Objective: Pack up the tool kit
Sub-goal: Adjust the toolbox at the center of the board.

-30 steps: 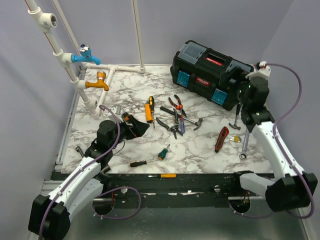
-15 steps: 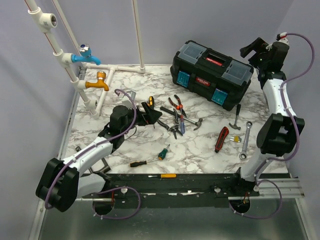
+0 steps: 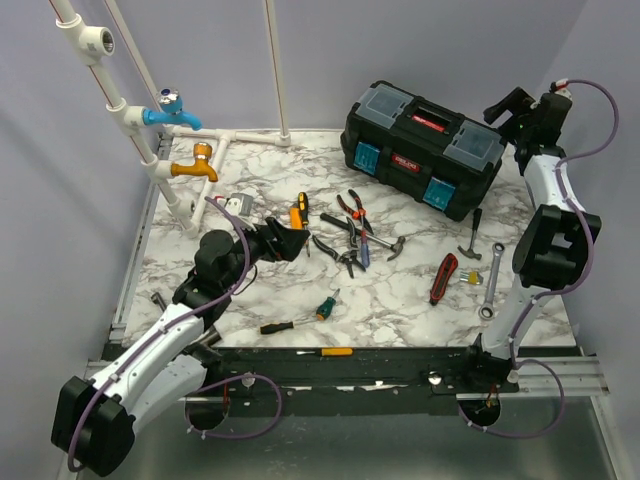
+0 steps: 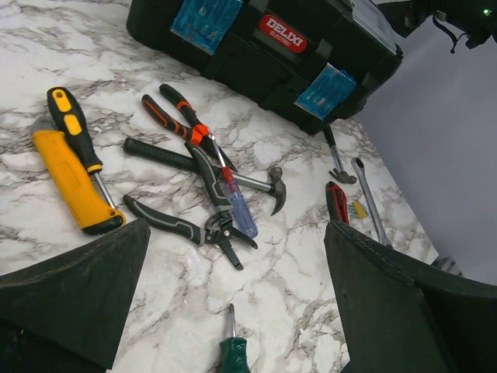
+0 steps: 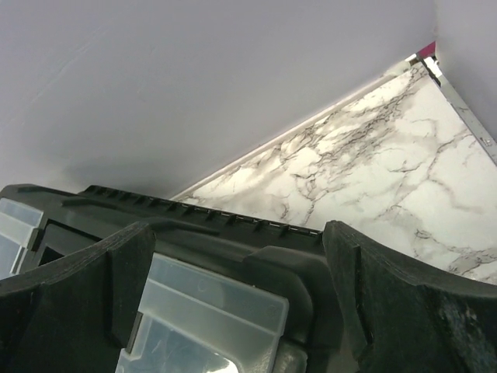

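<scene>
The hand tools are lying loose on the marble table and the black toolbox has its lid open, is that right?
Not quite: the toolbox has its lid shut, as the top external view shows. The hand tools do lie loose on the marble table.

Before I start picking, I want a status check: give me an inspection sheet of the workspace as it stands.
Surface: marble-patterned table, tools scattered across its middle and right.
Job's things: black toolbox, lid closed, at the back; hammer, pliers, green screwdriver, wrench loose in front.
Clutter: blue tap and orange tap on white pipes, back left.
Grippers: left gripper open, empty, near the yellow-handled tools; right gripper open, empty, above the toolbox's right end.
Cables: purple cable looped along each arm.
Surroundings: plain grey walls.
</scene>
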### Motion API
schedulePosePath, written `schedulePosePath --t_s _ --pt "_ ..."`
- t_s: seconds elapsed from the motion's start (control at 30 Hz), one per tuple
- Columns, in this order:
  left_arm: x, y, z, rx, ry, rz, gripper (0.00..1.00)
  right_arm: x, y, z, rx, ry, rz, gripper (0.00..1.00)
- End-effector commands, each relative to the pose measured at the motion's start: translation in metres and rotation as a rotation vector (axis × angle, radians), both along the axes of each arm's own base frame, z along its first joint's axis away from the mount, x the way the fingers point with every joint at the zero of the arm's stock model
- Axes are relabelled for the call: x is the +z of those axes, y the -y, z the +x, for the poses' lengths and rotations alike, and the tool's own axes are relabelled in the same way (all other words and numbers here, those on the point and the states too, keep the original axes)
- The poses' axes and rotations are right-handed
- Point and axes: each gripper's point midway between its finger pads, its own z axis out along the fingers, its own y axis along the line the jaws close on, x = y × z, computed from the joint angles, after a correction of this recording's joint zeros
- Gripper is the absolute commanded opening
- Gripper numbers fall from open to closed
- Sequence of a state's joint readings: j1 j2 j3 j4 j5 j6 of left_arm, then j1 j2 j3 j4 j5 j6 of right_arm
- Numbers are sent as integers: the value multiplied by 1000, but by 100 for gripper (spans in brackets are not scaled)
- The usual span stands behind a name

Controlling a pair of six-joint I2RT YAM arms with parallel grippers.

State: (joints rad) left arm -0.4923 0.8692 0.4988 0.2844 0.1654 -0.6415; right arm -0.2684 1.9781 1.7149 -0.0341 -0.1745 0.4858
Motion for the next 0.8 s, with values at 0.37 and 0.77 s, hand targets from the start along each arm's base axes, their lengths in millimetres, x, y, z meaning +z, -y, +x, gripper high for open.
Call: schedulePosePath --t_s 0.37,0.77 --pt "-18 -20 -6 69 -2 84 98 -45 -24 -6 89 53 136 100" --pt "-21 -3 2 15 -32 57 98 -75 -98 -101 204 -52 276 98"
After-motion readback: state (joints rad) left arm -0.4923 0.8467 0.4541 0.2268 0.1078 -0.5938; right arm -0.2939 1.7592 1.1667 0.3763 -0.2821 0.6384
